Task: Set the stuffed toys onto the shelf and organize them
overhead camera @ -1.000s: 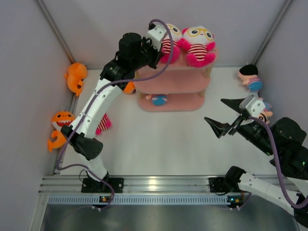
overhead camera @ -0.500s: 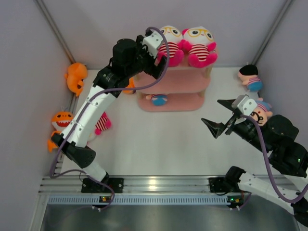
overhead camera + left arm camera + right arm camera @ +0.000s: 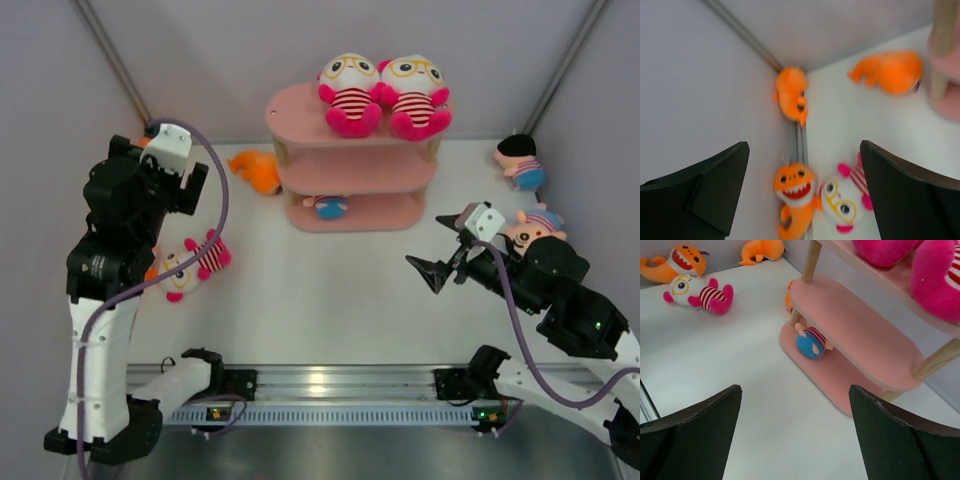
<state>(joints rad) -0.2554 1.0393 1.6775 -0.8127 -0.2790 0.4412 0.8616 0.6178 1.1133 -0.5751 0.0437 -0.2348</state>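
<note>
The pink shelf (image 3: 352, 168) stands at the back. Two glasses toys (image 3: 350, 95) (image 3: 412, 92) sit side by side on its top board, and a blue doll (image 3: 328, 206) lies on the bottom board. Over the left wall, my left gripper (image 3: 804, 147) is open and empty above a toothy orange shark (image 3: 795, 192) and a glasses toy (image 3: 842, 202). A second shark (image 3: 791, 92) lies in the corner, a third (image 3: 258, 170) left of the shelf. At the right, my right gripper (image 3: 425, 240) is open and empty, facing the shelf (image 3: 855, 325).
Two more dolls (image 3: 520, 160) (image 3: 535, 228) lie by the right wall, behind the right arm. A metal rail (image 3: 800, 142) runs along the foot of the left wall. Pale wooden posts (image 3: 810, 260) hold up the shelf boards.
My left gripper opened, left the glasses toy on the top board, and swung back to the left wall. The right gripper edged left and a little nearer.
</note>
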